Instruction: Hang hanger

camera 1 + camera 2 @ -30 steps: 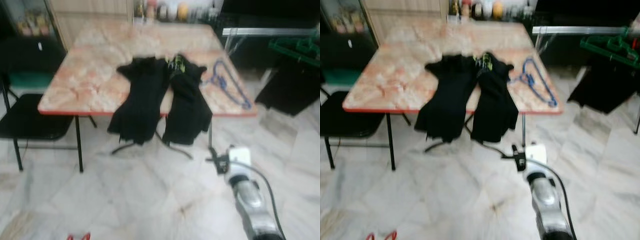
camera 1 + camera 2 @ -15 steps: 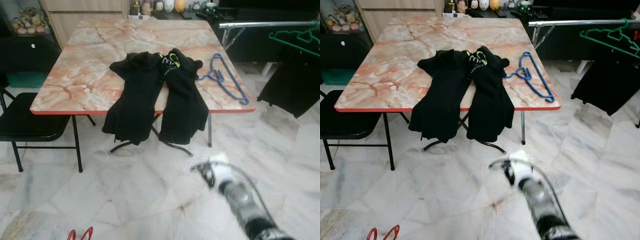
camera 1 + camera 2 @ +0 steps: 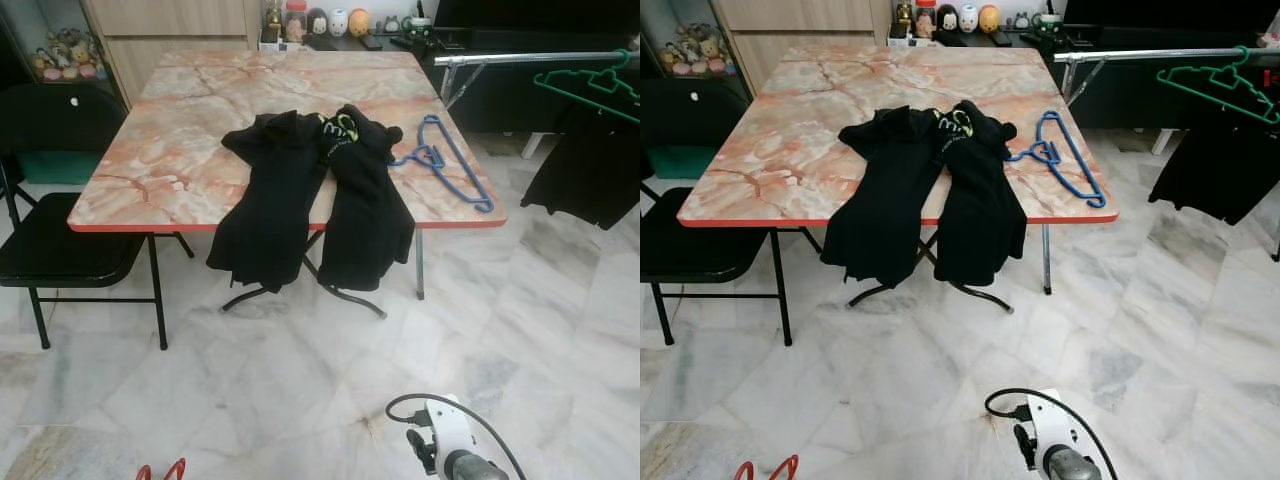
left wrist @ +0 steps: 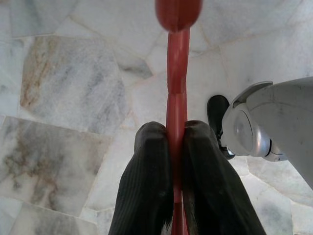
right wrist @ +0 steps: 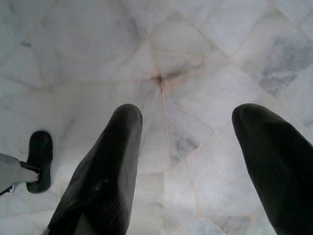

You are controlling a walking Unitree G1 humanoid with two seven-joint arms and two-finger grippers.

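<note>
The left gripper (image 4: 176, 132) is low over the marble floor (image 3: 300, 380), its two black fingers (image 4: 146, 186) clamped on a red hanger (image 4: 177, 98). The red bar runs straight out between the finger pads. In the head views, the red tips of this hanger (image 3: 160, 470) appear at the lower edge, on the robot's left.

The right gripper (image 5: 188, 142) also points at the floor. Its fingers (image 5: 112, 166) are spread wide apart and hold nothing. The right arm (image 3: 450, 450) appears low in the head views, with a black cable looped at the wrist.

Ahead of the robot stands a counter (image 3: 180, 150) with a pink marble-pattern top and red edge. Two black garments (image 3: 310, 200) lie on it side by side, and both hang over the near edge. A blue hanger (image 3: 450, 170) lies flat on the counter, just beside the garments on the robot's right.

A black chair (image 3: 60, 240) stands at the counter's left side. At right, a metal clothes rail (image 3: 530, 58) carries a green hanger (image 3: 590, 85) with a dark garment (image 3: 590, 170) below it.
</note>
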